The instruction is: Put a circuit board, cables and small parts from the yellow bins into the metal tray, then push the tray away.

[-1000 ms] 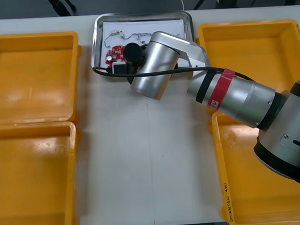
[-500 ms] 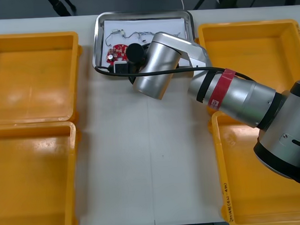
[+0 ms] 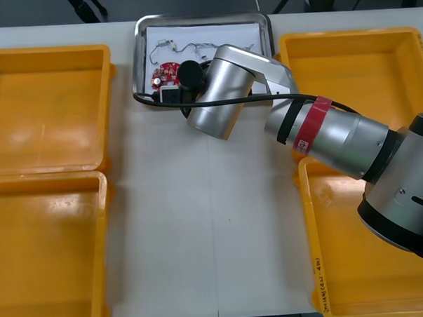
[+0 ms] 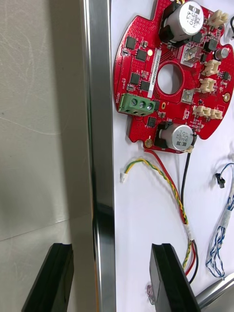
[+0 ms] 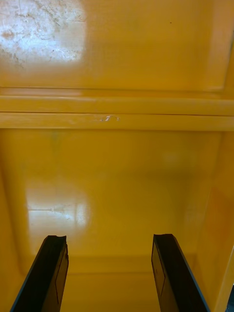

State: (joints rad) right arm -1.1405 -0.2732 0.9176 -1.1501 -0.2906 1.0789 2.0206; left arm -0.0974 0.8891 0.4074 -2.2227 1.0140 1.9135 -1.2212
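Tray just released

The tray (image 3: pixel 137 56) sat near the front view's top centre, about where it was a second before, and had just been released. The right tool (image 4: pixel 109 253), spread and empty, straddled its rim. The left tool (image 5: pixel 109 241) gaped, empty, over a bin (image 5: pixel 117 170). The board (image 3: pixel 167 74) and cables (image 4: pixel 168 183) lay inside the tray.

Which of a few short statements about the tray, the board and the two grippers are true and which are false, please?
1. The circuit board lies inside the metal tray. True.
2. The right gripper is shut on the tray's rim. False: its fingers stand open, one on each side of the rim.
3. The left gripper holds a cable. False: it is open, holding nothing, above a yellow bin.
4. A red and yellow cable lies in the tray beside the board. True.
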